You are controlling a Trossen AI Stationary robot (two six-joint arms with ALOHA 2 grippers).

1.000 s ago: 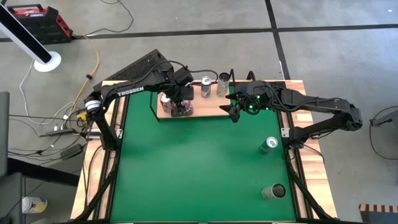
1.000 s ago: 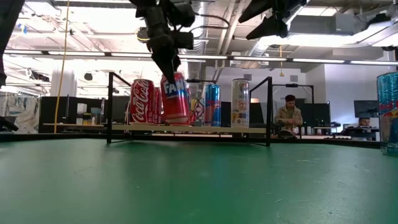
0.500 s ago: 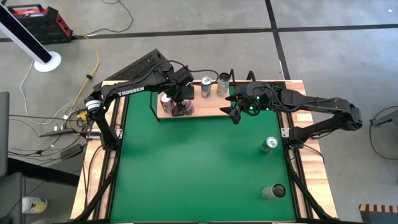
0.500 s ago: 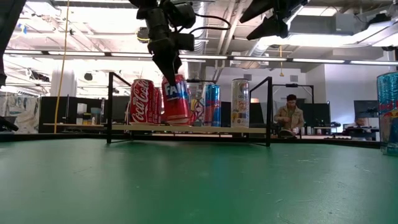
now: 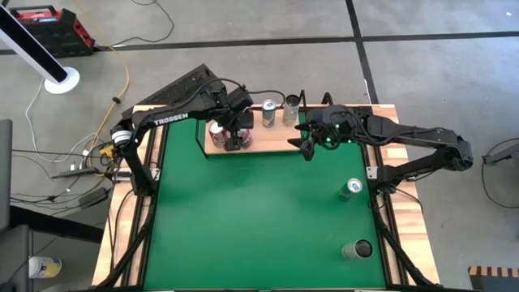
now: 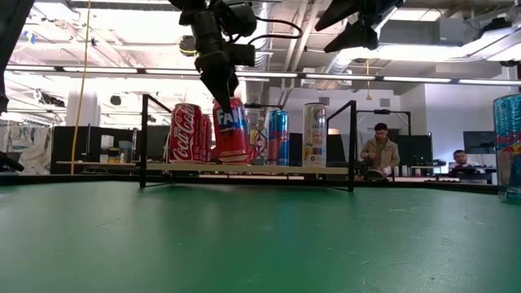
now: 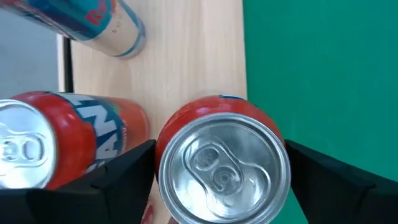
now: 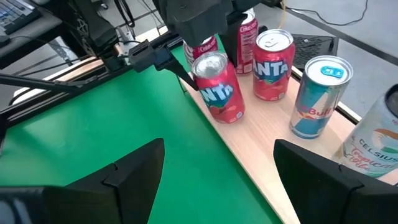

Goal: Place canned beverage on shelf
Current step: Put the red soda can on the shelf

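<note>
Between left gripper point(image 7: 219, 186) fingers, Fanta can point(image 7: 221, 162)

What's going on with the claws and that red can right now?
Left claw opening around red Fanta can, tilted at the shelf front edge. Right claw open, hovering by the shelf's end. Second Fanta can close behind.

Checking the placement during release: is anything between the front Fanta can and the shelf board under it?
Nothing visible. The left gripper is opening around the Fanta can tilted at the shelf front edge. A second Fanta can and a cola can stand behind it, not under it.
</note>
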